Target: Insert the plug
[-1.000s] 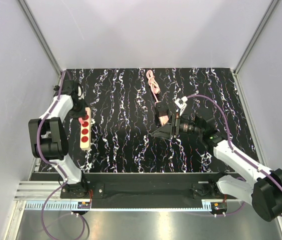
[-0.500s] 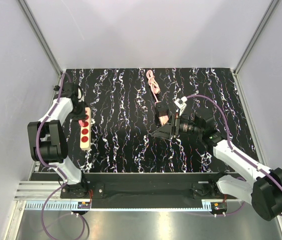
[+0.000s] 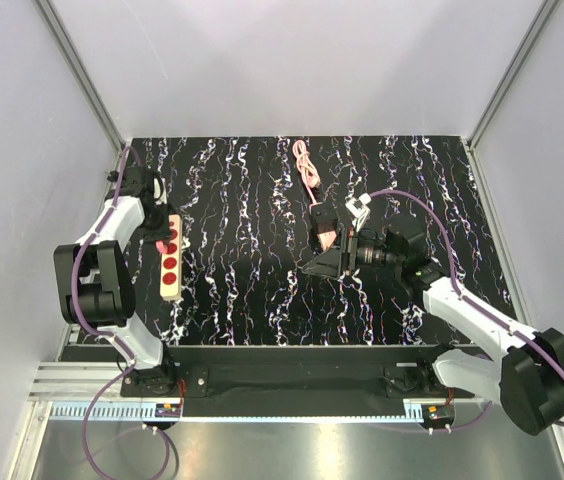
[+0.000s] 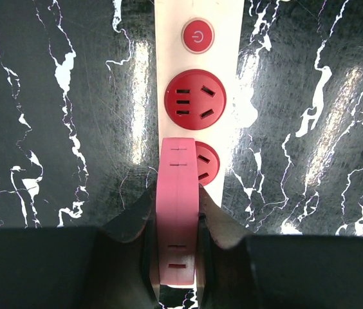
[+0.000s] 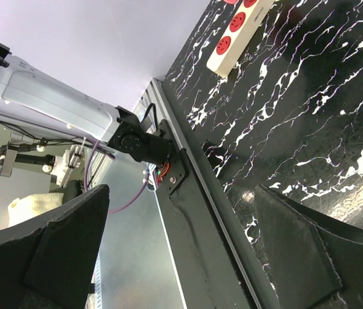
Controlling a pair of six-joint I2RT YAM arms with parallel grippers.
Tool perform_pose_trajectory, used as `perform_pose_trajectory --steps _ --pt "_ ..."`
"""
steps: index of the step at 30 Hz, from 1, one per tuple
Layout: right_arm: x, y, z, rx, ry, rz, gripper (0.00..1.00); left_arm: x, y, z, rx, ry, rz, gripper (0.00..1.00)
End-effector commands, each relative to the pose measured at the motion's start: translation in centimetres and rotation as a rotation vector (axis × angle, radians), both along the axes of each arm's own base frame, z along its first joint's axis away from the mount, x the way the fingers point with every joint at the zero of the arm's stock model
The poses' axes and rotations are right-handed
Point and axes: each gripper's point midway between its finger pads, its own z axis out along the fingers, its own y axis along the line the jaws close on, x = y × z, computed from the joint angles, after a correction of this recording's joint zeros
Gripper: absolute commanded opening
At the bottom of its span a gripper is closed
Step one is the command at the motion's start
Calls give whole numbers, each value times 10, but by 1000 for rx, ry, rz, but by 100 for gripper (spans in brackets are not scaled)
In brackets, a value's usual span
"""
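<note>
The black marbled table [image 3: 242, 300] sits between plain white walls, and both arm bases are bolted at its near edge.

Nearest to us, the right arm [image 3: 472, 320] leans in from the near right corner. Its forearm lies low and points left toward the middle of the table. The right gripper [image 5: 175, 257] has its fingers [image 5: 53, 251] spread wide with nothing between them.

The left arm [image 3: 97, 275] rises from its base to a bent elbow by the left wall. From there it reaches away along the wall and folds its wrist down over the far end of the beige strip [image 4: 232, 38].

In the left wrist view, the left gripper [image 4: 176, 212] is clamped on the plug [image 4: 177, 167]. The plug is pink and stands out past the jaws, and its tip covers part of the middle socket [image 4: 208, 162]. We cannot tell whether it touches the socket. Beyond it are another red socket [image 4: 194, 100] and the round power button [image 4: 197, 35].

Farther out, a pink cord lies just beyond the right gripper. It [image 3: 307, 165] trails to the far edge.
</note>
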Motion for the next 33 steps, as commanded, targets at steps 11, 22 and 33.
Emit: perform_pose_trajectory --steps 11,22,33 --pt "2 3 3 24 -28 20 100 -8 -5 17 -45 1 -53 0" --pt "3 4 2 26 -23 24 100 -7 2 29 -18 -1 -48 0" --pt "3 4 1 25 -20 27 100 2 2 33 -18 -32 -37 0"
